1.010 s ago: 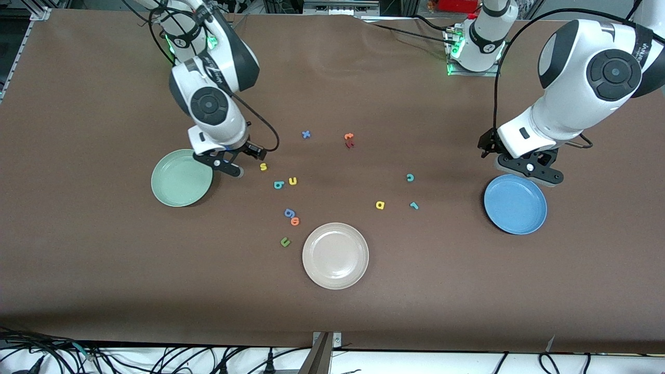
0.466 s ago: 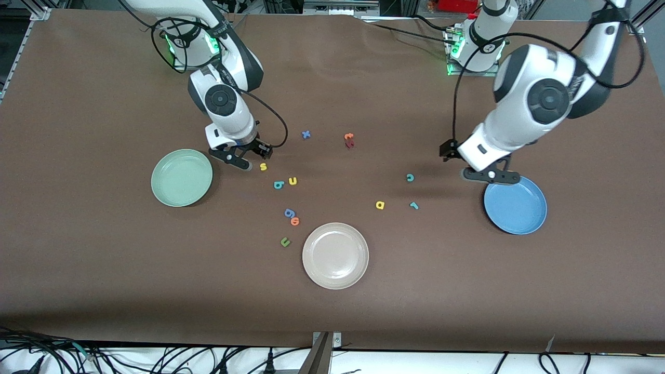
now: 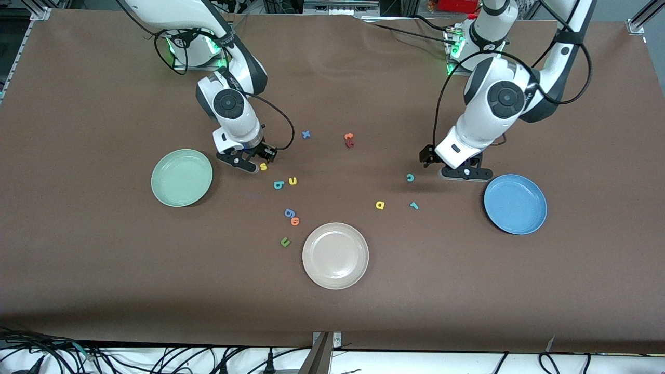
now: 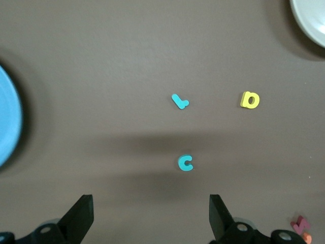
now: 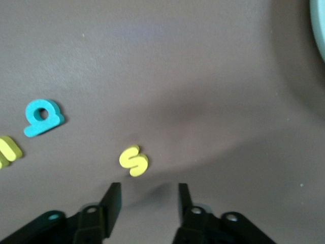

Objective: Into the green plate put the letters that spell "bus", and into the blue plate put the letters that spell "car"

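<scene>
Plate [image 3: 182, 177], mint green, lies bare on the bench [image 3: 104, 270] at the right arm's end. The right arm comes from its base, elbow bent, wrist turned down, and sets the right claw [image 3: 253, 162] low between that plate and the yellow s [image 3: 263, 167]. In the right wrist view its fingers [image 5: 112, 201] stand partly apart with nothing between them, and the s [image 5: 133, 161] lies just ahead of the tips, not touched. Past the s from the claw lie the teal b [image 3: 278, 184] and yellow u [image 3: 293, 181], side by side; they show in the right wrist view too, b [image 5: 42, 117] and u [image 5: 9, 150].

Nearer the front camera than those sit a blue g [image 3: 289, 212], an orange o [image 3: 295, 221] and a green u [image 3: 284, 241], then the beige plate [image 3: 335, 255]. A blue x [image 3: 306, 134] and a stacked orange and dark red pair [image 3: 348, 139] lie between the two claws, nearer the bases.

The yellow a [image 3: 380, 205], teal c [image 3: 410, 177] and teal r [image 3: 414, 205] lie loose on the bench. The left arm folds down from its base, forearm sloping toward the middle, and holds the left claw [image 3: 461, 172] high between the c and the blue plate [image 3: 515, 203]. Its fingers [image 4: 82, 216] stand wide apart and empty; the c [image 4: 185, 162] sits just ahead of the gap, r [image 4: 180, 101] and a [image 4: 249, 99] a little farther out. The blue plate holds nothing.
</scene>
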Robot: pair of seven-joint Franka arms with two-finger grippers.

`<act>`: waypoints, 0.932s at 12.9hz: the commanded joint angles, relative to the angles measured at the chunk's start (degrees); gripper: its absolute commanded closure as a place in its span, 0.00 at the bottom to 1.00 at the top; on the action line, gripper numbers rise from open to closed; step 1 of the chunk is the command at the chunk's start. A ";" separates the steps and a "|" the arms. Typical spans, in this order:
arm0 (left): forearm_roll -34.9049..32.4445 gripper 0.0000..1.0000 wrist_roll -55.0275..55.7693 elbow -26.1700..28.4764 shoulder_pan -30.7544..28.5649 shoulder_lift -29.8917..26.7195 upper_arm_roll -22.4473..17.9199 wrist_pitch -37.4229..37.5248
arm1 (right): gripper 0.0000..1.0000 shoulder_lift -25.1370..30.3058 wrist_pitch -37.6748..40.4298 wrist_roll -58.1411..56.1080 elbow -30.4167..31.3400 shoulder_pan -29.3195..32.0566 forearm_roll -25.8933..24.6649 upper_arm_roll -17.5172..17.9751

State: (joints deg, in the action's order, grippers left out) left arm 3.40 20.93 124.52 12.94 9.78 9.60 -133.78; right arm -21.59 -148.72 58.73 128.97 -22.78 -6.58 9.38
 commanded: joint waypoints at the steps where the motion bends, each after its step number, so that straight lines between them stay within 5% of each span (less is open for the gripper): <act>1: 0.74 0.00 9.53 -0.06 4.35 3.04 -0.37 -1.84 | 0.50 -1.43 -3.84 1.38 -0.83 -0.42 -1.76 -0.94; 7: -8.67 0.02 19.74 -0.24 8.67 10.69 -1.07 -8.69 | 0.52 -3.64 -8.07 1.38 -0.74 -0.51 -2.03 -1.21; 12: -8.67 0.06 26.62 -1.47 10.70 13.95 -3.27 -10.53 | 0.85 -3.46 -7.55 1.12 -0.74 -0.43 -2.20 -1.47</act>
State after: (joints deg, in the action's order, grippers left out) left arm -3.58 44.65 124.49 21.77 22.11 8.09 -143.29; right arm -24.90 -156.22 58.73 128.77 -22.78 -7.29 8.63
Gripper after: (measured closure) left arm 0.062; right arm 0.727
